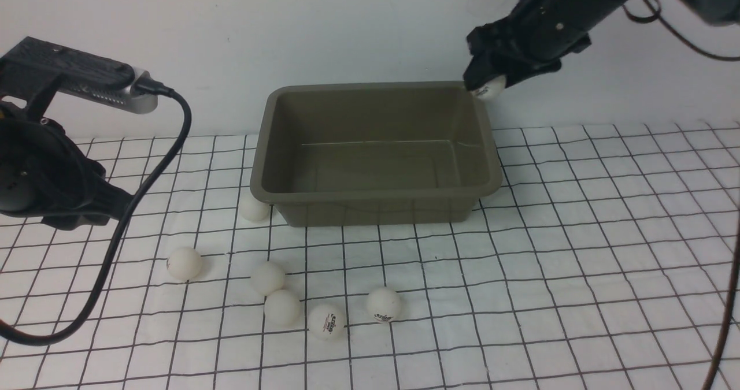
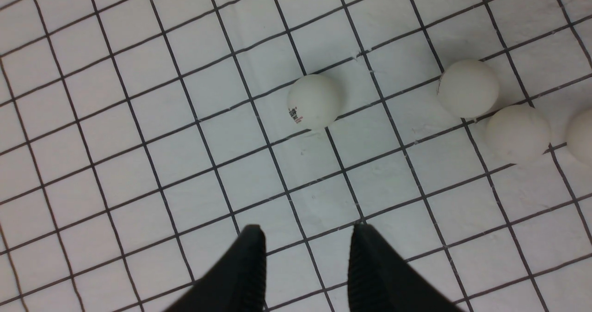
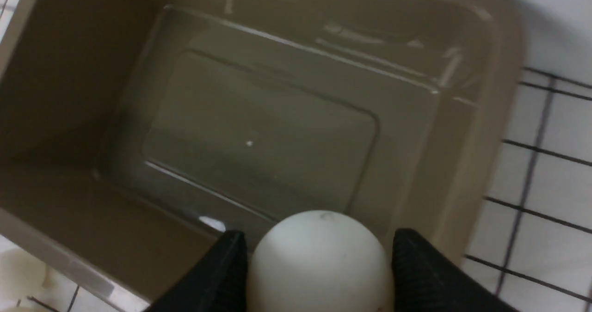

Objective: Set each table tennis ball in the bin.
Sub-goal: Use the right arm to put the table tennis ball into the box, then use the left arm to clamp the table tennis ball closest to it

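Note:
The olive-grey bin [image 1: 376,202] stands on the gridded cloth, with nothing inside it. My right gripper [image 1: 485,84] is shut on a white table tennis ball [image 1: 490,88] and holds it above the bin's back right corner. In the right wrist view the ball [image 3: 319,261] sits between the fingers [image 3: 416,266], over the bin's inner wall [image 3: 485,118]. Several more balls lie on the cloth in front of the bin, at its left: [image 1: 255,208], [image 1: 184,263], [image 1: 267,278], [image 1: 282,307], [image 1: 326,322], [image 1: 383,304]. My left gripper [image 2: 307,231] is open and empty above the cloth, short of a logo ball [image 2: 314,101].
A white cloth with a black grid [image 1: 578,263] covers the table. A white wall rises behind the bin. My left arm and its black cable [image 1: 144,188] hang over the table's left side. Two more balls [image 2: 468,88], [image 2: 518,133] lie beside the logo ball.

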### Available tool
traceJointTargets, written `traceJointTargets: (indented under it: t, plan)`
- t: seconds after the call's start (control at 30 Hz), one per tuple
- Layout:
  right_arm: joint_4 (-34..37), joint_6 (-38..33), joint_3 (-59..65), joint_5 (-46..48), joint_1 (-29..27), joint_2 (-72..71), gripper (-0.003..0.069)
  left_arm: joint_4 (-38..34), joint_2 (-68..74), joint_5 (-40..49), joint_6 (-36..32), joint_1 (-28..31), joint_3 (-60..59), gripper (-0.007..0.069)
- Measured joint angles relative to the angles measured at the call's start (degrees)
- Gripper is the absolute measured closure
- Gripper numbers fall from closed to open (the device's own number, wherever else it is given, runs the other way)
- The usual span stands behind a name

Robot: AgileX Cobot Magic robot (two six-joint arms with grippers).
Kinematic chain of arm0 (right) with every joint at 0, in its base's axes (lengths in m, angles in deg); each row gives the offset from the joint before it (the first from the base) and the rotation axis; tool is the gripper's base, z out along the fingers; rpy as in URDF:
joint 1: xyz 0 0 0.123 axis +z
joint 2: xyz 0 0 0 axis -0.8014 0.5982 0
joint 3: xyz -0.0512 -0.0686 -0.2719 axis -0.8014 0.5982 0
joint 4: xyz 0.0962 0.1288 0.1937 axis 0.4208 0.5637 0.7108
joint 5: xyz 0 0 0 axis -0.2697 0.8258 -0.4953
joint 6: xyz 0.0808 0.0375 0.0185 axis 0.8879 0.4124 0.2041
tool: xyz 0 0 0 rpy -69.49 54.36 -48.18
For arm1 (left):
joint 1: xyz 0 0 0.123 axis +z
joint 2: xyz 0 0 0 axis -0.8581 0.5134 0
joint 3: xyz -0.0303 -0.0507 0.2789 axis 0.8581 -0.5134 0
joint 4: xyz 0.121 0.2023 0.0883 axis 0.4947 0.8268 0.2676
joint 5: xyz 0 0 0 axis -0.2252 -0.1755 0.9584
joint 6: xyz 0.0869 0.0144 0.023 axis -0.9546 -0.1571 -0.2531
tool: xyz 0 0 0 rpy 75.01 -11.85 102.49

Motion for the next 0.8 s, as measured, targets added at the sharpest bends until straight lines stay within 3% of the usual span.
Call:
traceJointTargets:
  t: [0.33, 0.57, 0.8]
  plan:
    - [-5.1, -1.0, 0.0, -2.7, 6.3, 7.6, 0.0291, 1.6, 0.0, 0.0, 0.0, 0.0, 0.0, 0.0394]
    - [-4.9, -1.0, 0.0, -4.1, 6.3, 9.1, 0.0152, 2.2, 0.0, 0.0, 0.0, 0.0, 0.0, 0.0394]
    - [-7.0, -1.0, -5.8, 0.0, 6.3, 9.1, 0.0117, 2.5, 0.5, -3.0, 0.0, 0.0, 0.0, 0.0357]
